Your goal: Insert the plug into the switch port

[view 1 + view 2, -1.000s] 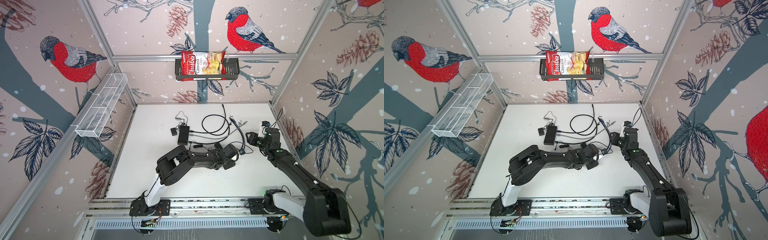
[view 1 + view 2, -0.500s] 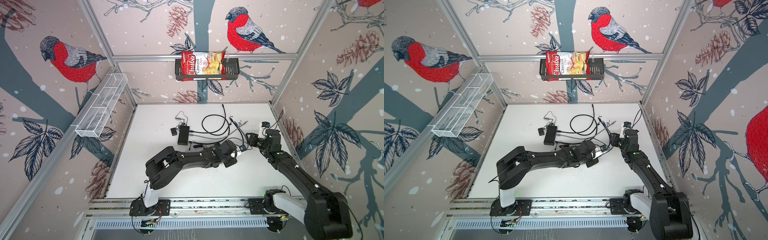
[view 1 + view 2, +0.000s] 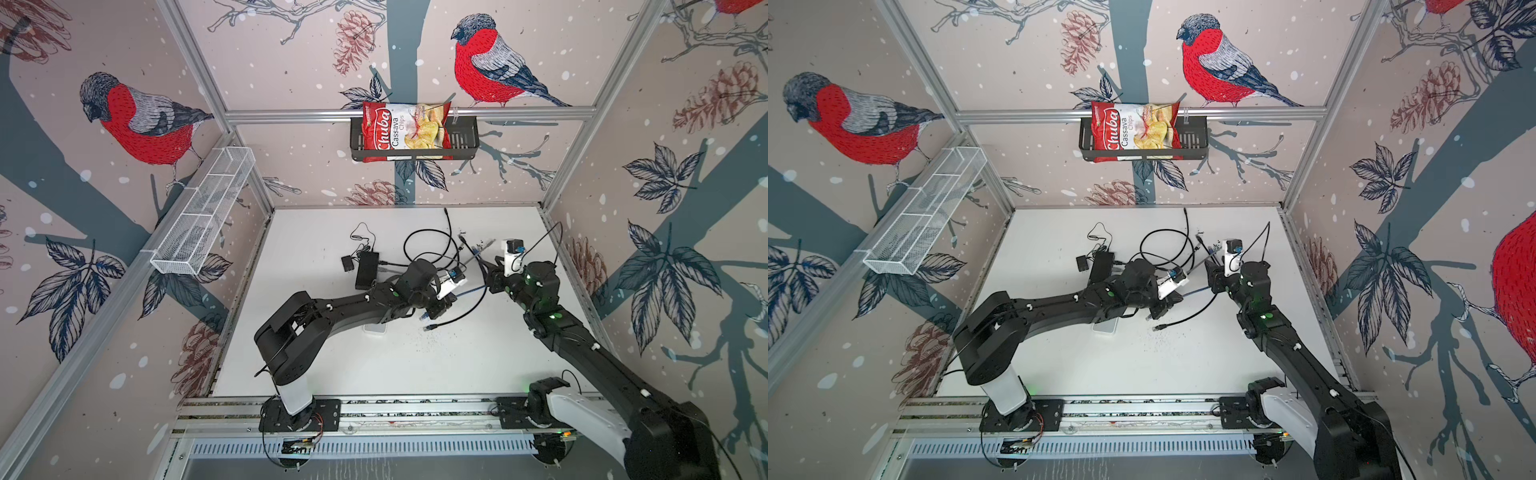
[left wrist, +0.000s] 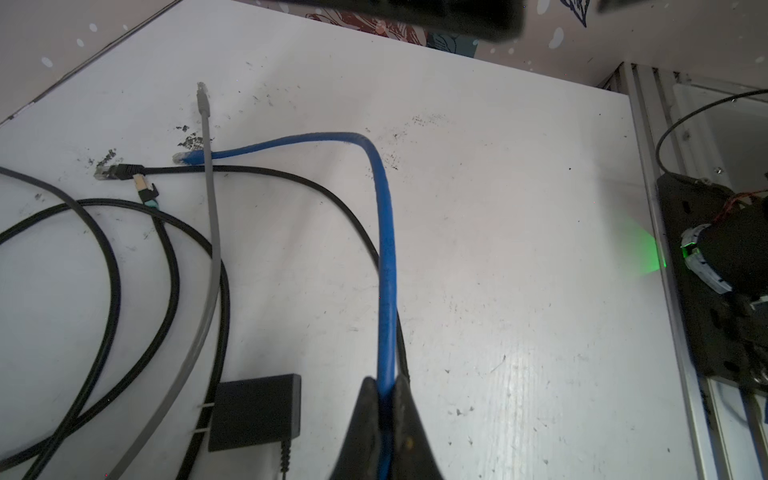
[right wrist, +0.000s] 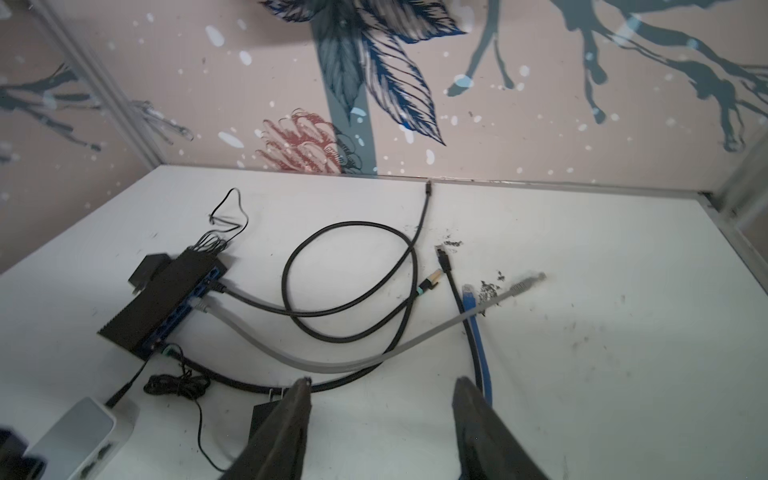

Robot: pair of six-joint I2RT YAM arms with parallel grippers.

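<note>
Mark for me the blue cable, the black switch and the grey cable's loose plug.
blue cable (image 4: 385,257), left wrist view, middle of its straight run.
black switch (image 5: 162,297), right wrist view, top face.
grey cable's loose plug (image 5: 530,282), right wrist view, plug body.

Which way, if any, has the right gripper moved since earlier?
Yes. The right gripper has moved up, higher above the table.
</note>
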